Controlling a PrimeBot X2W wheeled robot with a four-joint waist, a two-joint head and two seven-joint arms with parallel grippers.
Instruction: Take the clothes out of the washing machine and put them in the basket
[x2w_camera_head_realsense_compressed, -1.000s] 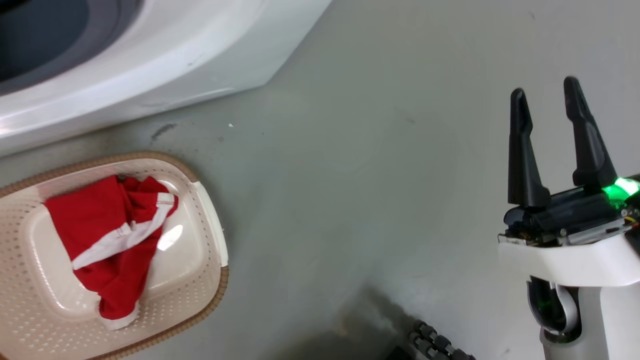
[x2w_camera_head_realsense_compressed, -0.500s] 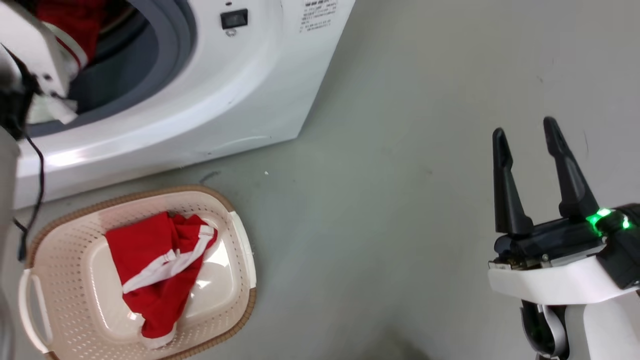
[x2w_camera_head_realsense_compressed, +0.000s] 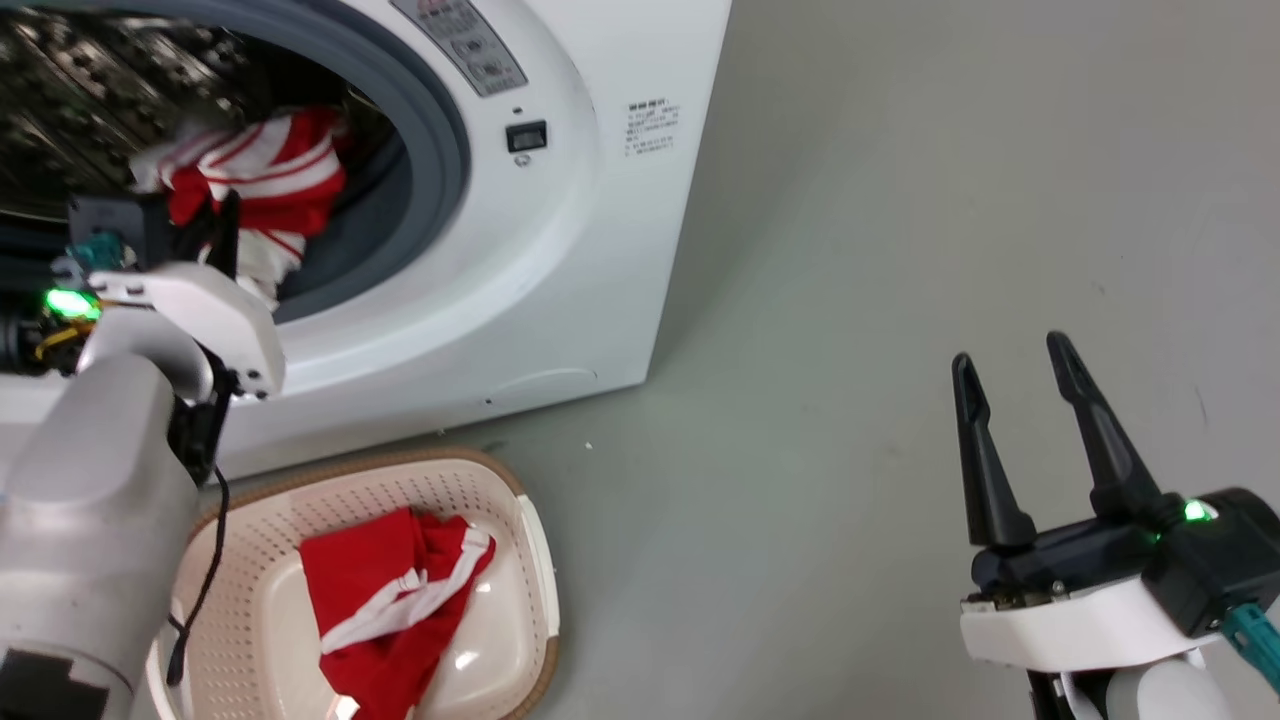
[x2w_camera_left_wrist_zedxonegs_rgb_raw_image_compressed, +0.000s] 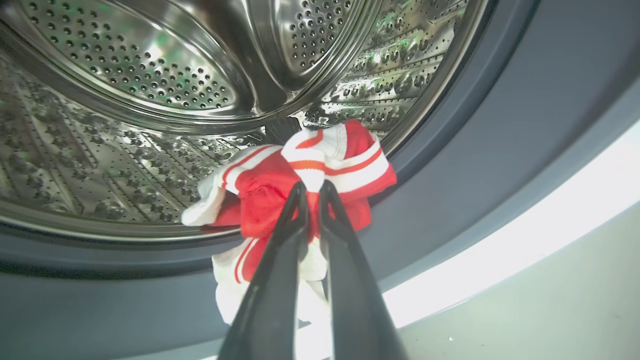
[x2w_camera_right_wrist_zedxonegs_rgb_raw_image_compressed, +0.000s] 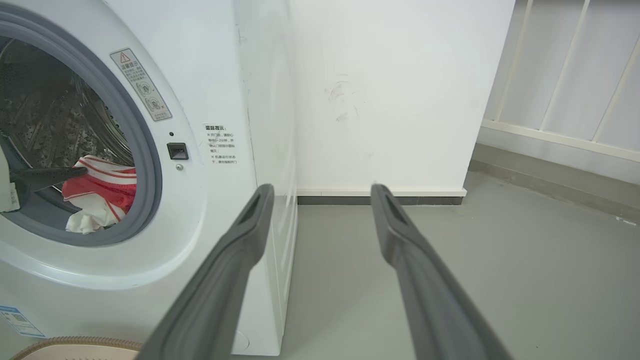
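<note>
The white washing machine (x2w_camera_head_realsense_compressed: 560, 260) stands with its grey-rimmed porthole open. A red and white striped piece of the clothes (x2w_camera_head_realsense_compressed: 255, 175) hangs over the porthole's lower lip, and my left gripper (x2w_camera_head_realsense_compressed: 215, 225) is shut on it. In the left wrist view the gripper (x2w_camera_left_wrist_zedxonegs_rgb_raw_image_compressed: 311, 187) pinches the bunched fabric (x2w_camera_left_wrist_zedxonegs_rgb_raw_image_compressed: 350, 165) in front of the steel drum (x2w_camera_left_wrist_zedxonegs_rgb_raw_image_compressed: 125, 75). Another red garment (x2w_camera_head_realsense_compressed: 385, 610) lies in the cream basket (x2w_camera_head_realsense_compressed: 520, 560) on the floor below. My right gripper (x2w_camera_head_realsense_compressed: 1015, 385) is open and holds nothing, out over the floor to the right (x2w_camera_right_wrist_zedxonegs_rgb_raw_image_compressed: 321, 192).
Grey floor (x2w_camera_head_realsense_compressed: 850, 250) stretches right of the machine. In the right wrist view a white wall (x2w_camera_right_wrist_zedxonegs_rgb_raw_image_compressed: 390, 90) with a dark baseboard stands behind it, and white slatted panelling (x2w_camera_right_wrist_zedxonegs_rgb_raw_image_compressed: 565, 70) lies further right. A black cable (x2w_camera_head_realsense_compressed: 205, 580) hangs from my left arm over the basket.
The head camera has tilted up, so the drum opening, the left arm and the held garment now show. The garment in the basket lies as before. The right gripper stays open.
</note>
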